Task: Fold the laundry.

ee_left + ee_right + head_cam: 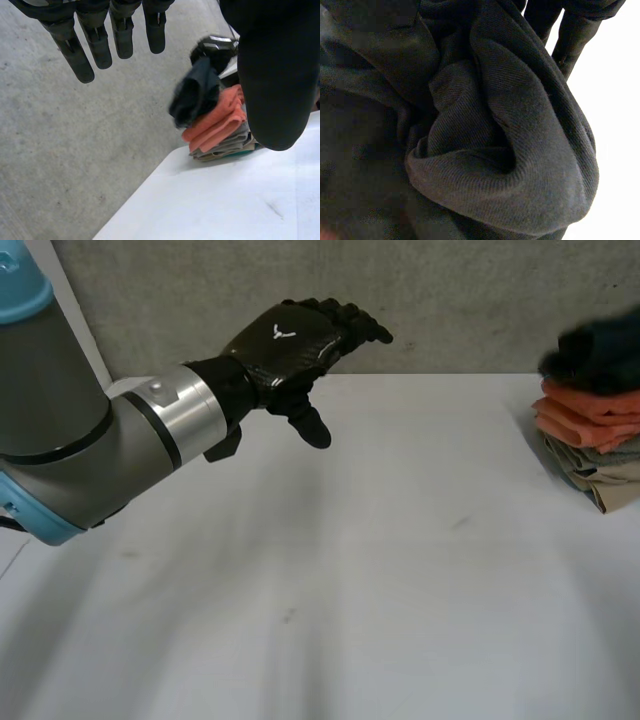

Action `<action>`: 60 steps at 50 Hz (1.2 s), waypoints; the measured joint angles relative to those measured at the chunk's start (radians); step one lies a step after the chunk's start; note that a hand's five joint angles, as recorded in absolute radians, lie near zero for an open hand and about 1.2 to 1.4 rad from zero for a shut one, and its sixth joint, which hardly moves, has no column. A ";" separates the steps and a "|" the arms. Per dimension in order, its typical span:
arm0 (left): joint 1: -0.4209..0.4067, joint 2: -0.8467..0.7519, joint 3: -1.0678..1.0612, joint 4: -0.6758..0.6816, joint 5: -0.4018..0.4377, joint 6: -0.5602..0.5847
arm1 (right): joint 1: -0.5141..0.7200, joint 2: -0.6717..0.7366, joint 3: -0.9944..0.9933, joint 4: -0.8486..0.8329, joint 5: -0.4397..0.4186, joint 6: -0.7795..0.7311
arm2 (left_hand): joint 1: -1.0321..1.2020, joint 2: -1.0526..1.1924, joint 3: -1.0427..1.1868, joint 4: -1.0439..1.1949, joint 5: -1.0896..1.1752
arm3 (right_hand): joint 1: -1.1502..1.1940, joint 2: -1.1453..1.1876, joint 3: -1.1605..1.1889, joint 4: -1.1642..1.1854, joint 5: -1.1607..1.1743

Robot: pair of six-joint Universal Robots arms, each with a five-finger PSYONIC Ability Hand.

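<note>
With the right hand (570, 40) closed round the dark cloth (510, 150), lift clear of the pile (595, 425) and spread flat on the table (350, 570). Help with the open, empty left hand (285, 340).

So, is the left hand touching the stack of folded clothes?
Apart. In the head view the left hand hangs open over the table, with bare tabletop between it and the stack.
</note>
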 measured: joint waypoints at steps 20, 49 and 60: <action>-0.031 -0.023 -0.007 0.002 -0.003 0.002 | -0.091 0.029 0.141 -0.003 -0.136 0.007 | 0.000 0.008 0.000 0.000 0.000 | -0.479 -0.621 -0.583 -0.603 -0.491; -0.028 0.105 -0.003 0.001 -0.125 -0.022 | -0.014 -0.584 0.244 0.656 0.447 -0.518 | 0.000 0.008 0.000 0.000 0.000 | -0.812 -0.949 -0.949 -0.990 -0.897; 0.045 0.227 -0.153 -0.016 -0.496 -0.025 | 0.348 -0.786 0.488 0.663 0.501 -0.189 | -0.003 0.000 -0.002 -0.008 -0.009 | -0.812 -0.949 -0.949 -0.990 -0.897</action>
